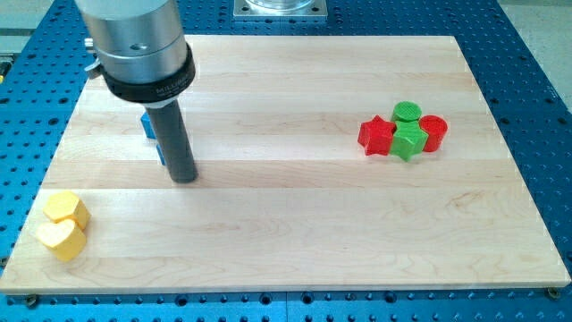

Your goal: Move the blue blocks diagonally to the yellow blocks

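Tip: my tip (183, 178) rests on the pale wooden board (295, 224), holding nothing, blue blocks (149, 126) touching the rod at 10 o'clock
Surface: blue perforated metal table (545, 98) surrounds it

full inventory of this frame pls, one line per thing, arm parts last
yellow blocks: 2, yellow, touching, one hexagonal and one heart-like, at the view's bottom left corner of the board
blue blocks: count unclear, blue, mostly hidden behind the rod, view's upper left
red blocks: 2, red, a star shape and a cylinder, view's right, in one cluster
green blocks: 2, green, one round-topped, in the same cluster between the reds
board: 1, light wood, on a blue perforated table
my tip: 1, dark rod end, just below and right of the blue blocks
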Robot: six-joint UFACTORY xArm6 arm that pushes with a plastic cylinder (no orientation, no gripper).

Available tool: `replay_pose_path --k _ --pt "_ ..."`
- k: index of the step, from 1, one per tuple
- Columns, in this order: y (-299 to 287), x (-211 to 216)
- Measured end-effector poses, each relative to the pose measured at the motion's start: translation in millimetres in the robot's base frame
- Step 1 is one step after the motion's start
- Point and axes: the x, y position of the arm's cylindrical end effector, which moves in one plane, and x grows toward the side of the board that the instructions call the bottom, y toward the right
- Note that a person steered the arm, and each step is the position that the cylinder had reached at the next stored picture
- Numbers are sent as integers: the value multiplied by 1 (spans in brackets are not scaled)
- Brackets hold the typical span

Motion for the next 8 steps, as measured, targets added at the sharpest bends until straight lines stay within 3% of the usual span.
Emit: replay_pose_path --k 2,4,7,8 --pt "0 -42" --pt "-4 -20" --pt "-7 -55" --pt "58 -94"
